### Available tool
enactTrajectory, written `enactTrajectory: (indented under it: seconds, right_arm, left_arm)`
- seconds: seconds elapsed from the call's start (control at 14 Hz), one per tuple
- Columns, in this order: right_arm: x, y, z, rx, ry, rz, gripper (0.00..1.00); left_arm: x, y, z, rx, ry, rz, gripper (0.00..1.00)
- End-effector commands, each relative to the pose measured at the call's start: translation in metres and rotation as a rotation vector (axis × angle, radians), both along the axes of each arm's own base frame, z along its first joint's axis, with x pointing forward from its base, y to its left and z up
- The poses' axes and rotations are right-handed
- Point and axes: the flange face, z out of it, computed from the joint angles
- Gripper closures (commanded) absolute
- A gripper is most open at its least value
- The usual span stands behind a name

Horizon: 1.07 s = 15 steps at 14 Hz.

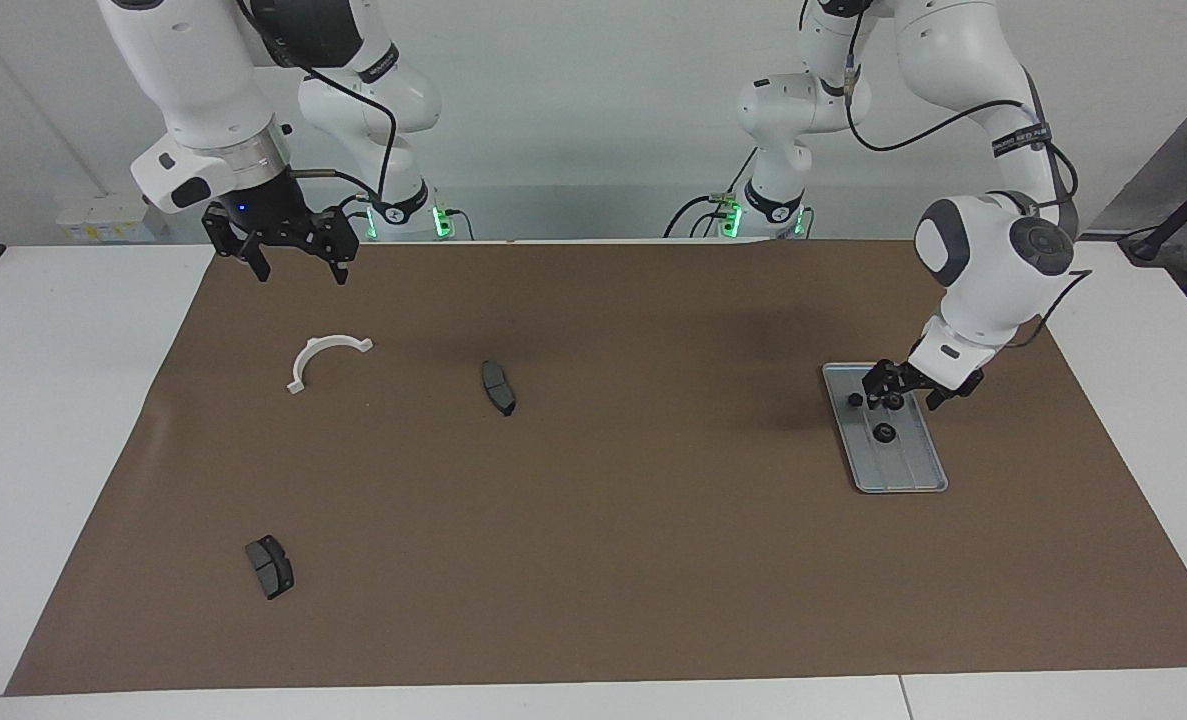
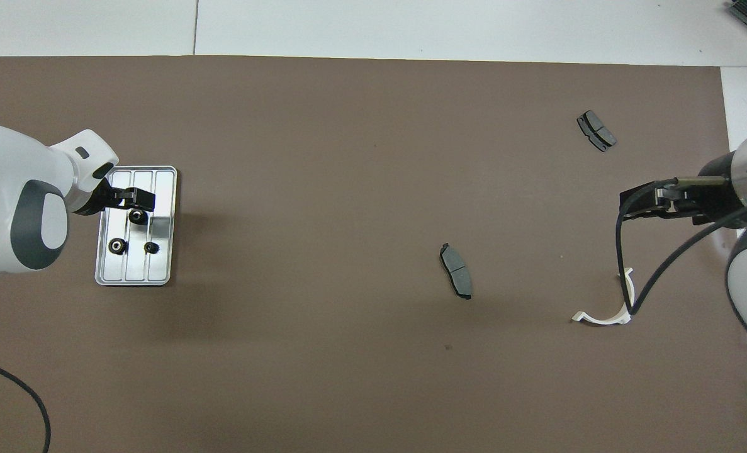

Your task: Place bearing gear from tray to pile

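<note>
The silver tray (image 1: 901,472) (image 2: 161,267) lies at the left arm's end of the brown mat. Three black bearing gears sit in it: one (image 1: 884,432) (image 2: 137,216) farthest from the robots, two (image 1: 855,399) (image 2: 117,246) nearer. My left gripper (image 1: 898,397) (image 2: 139,201) hangs open and low over the tray, above the gears, holding nothing. The pile lies scattered toward the right arm's end: a white bracket (image 1: 325,348) (image 2: 600,319) and two dark pads (image 1: 498,387) (image 2: 456,270), (image 1: 270,566) (image 2: 596,130). My right gripper (image 1: 301,272) (image 2: 626,206) waits open in the air near the bracket.
A brown mat (image 1: 653,550) covers most of the white table (image 1: 53,450). A black cable (image 2: 637,277) hangs from the right arm across the bracket. Another cable (image 2: 36,402) shows by the left arm.
</note>
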Motion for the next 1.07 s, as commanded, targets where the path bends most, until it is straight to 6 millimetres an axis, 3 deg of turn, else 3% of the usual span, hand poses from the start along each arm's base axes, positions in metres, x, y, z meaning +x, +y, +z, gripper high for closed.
enactTrajectory:
  seconds: [0.0,0.21,0.64,1.0]
  right_arm:
    - [-0.006,-0.001,0.000,-0.013,-0.018,-0.003,0.00]
    - [-0.006,-0.001,0.001,-0.013,-0.022,-0.006,0.00]
    - [-0.007,-0.001,0.001,-0.013,-0.018,-0.008,0.00]
    - [-0.007,-0.001,0.001,-0.011,-0.018,-0.008,0.00]
  left_arm:
    - [-0.004,0.008,-0.015,-0.002,-0.014,0.007,0.00]
    - [-0.007,0.011,-0.024,-0.001,-0.047,0.028,0.06]
    - [-0.010,0.010,-0.030,-0.001,-0.035,0.031,0.43]
    - [-0.011,0.008,-0.033,-0.002,-0.030,0.047,0.56]
